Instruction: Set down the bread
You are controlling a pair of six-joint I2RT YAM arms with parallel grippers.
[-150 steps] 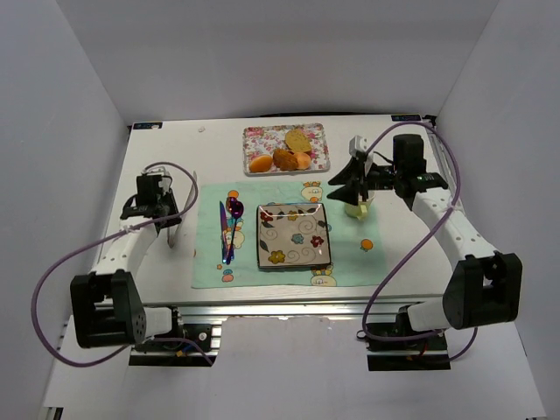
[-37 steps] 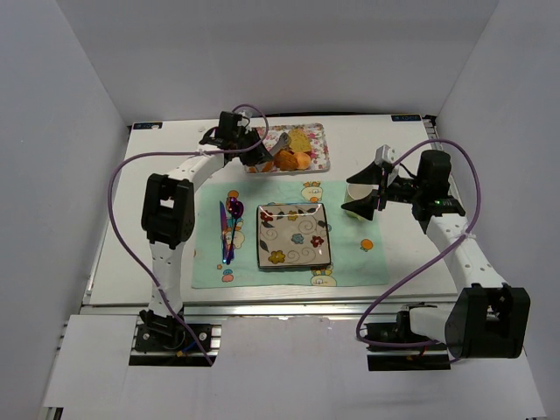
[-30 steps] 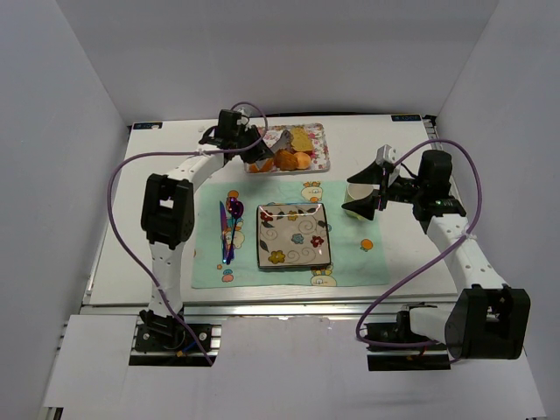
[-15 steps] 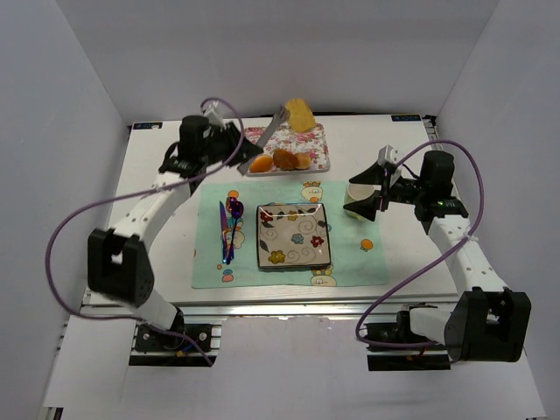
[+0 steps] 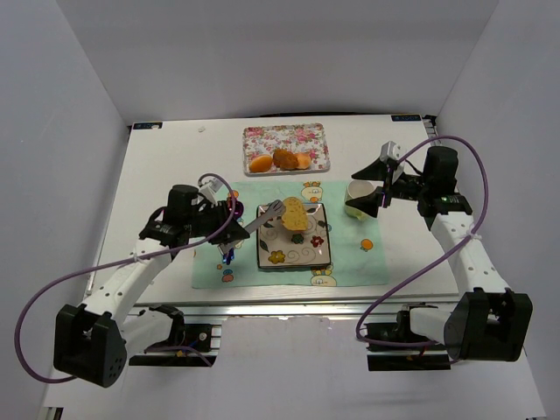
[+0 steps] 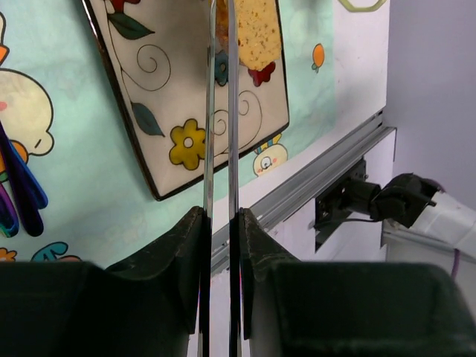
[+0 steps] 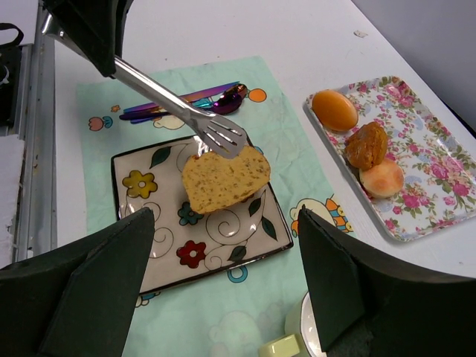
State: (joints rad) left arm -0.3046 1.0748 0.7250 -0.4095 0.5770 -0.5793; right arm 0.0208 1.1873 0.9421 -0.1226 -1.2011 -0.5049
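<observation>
The bread (image 5: 295, 214) (image 7: 223, 178) (image 6: 256, 33), a golden slice with a browner crust, hangs pinched in metal tongs (image 5: 267, 219) (image 7: 178, 108) (image 6: 221, 111) over the far half of the flowered square plate (image 5: 306, 252) (image 7: 223, 245) (image 6: 171, 97). Whether it touches the plate I cannot tell. My left gripper (image 5: 226, 219) (image 6: 221, 217) is shut on the tongs' handles, left of the plate. My right gripper (image 5: 367, 188) (image 7: 224, 216) stands open at the right, with nothing between its fingers, above a pale cup (image 5: 355, 199) (image 7: 309, 338).
A floral tray (image 5: 284, 136) (image 7: 439, 201) at the back holds round orange pieces (image 5: 260, 163) (image 7: 335, 109) and a brown roll (image 5: 284, 158) (image 7: 367, 145). A teal placemat (image 5: 350, 254) lies under the plate. Cutlery (image 5: 229, 236) (image 7: 193, 99) lies left of the plate, under my left arm.
My left arm has swung back from above the tray and brought the tongs with the bread over the plate. The right arm has barely moved.
</observation>
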